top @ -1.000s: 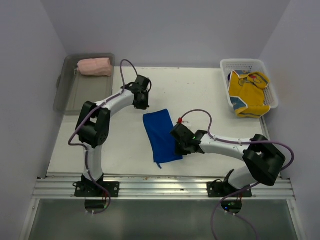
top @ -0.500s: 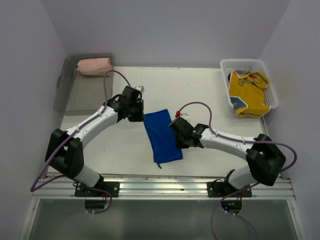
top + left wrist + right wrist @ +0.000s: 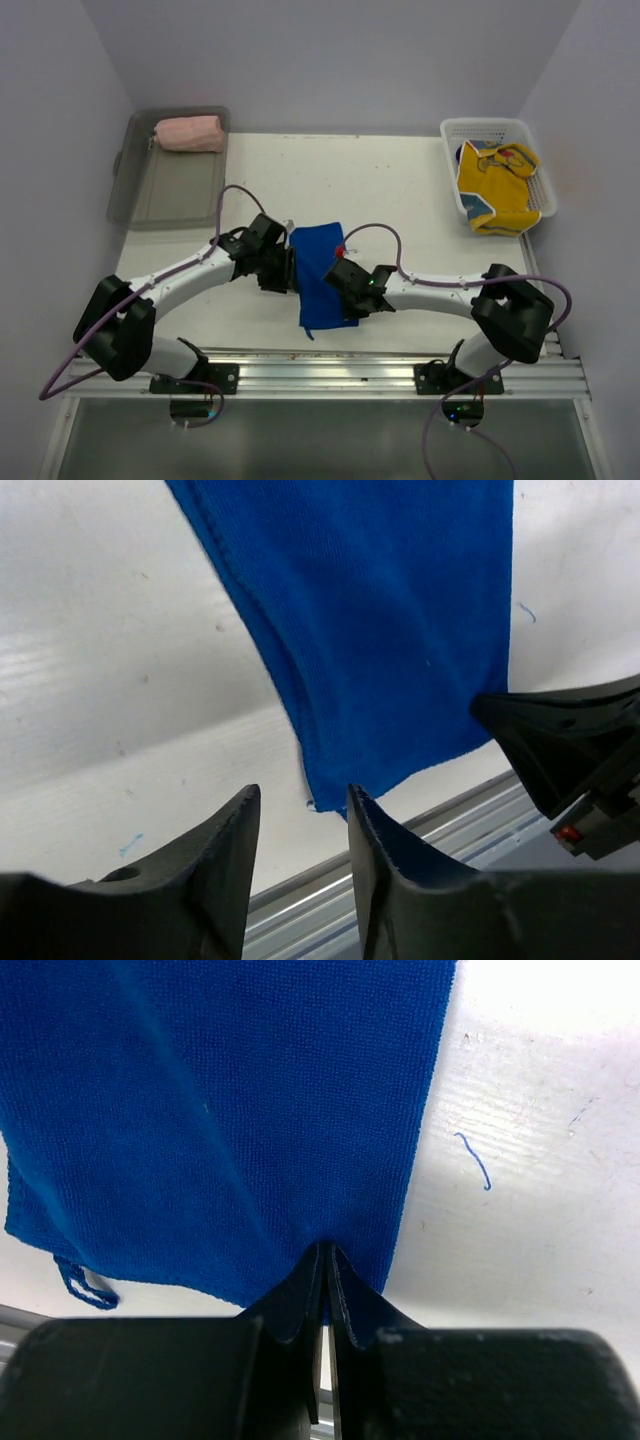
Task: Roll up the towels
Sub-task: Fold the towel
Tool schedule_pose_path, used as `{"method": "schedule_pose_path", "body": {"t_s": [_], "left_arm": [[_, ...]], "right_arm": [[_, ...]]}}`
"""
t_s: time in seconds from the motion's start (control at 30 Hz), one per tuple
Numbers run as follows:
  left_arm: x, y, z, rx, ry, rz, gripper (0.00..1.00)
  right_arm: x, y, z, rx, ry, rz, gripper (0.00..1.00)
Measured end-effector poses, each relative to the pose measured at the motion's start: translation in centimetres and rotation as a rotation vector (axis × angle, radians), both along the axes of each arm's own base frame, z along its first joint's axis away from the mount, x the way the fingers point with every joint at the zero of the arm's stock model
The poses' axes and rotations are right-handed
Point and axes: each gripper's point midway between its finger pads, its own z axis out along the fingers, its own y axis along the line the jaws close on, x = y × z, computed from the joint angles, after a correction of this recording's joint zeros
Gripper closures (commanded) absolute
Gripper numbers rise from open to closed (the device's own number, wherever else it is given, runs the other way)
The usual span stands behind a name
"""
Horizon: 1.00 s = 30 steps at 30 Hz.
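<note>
The blue towel (image 3: 318, 262) lies flat near the middle of the white desk (image 3: 400, 190), a long strip running from the far side towards the near edge and slightly skewed, with both arms closing in on it from either side. The left claw (image 3: 283, 268) sits low at the towel's left edge. In its wrist view the left claw (image 3: 303, 825) is parted to a moderate gap with nothing between its fingers (image 3: 215, 870), and the towel's near corner lies just ahead of them on the bare desk. The right claw (image 3: 342, 283) is over the towel's near right part. In its own wrist view the right claw (image 3: 325, 1260) is closed tight, the two fingers (image 3: 290, 1305) meeting in a thin line right at the near hem of the cloth, which it appears to pinch. A small hanging loop (image 3: 85, 1285) sticks out from the towel's near left corner, and a loose blue thread (image 3: 474, 1160) lies on the desk just beside the right edge. At the far left, a pink towel (image 3: 188, 133), already rolled, rests in the far end of a grey bin (image 3: 150, 195). At the far right, a white basket (image 3: 455, 135) holds a crumpled yellow cloth (image 3: 495, 185).
</note>
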Motion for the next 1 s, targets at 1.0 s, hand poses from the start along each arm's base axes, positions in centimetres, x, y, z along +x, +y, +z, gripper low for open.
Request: {"method": "schedule_pose_path", "body": {"t_s": [1.0], "left_arm": [[-7.1, -2.4, -5.2, -0.015, 0.212, -0.005, 0.69]], "right_arm": [[-2.1, -1.8, 0.0, 0.087, 0.004, -0.082, 0.66]]}}
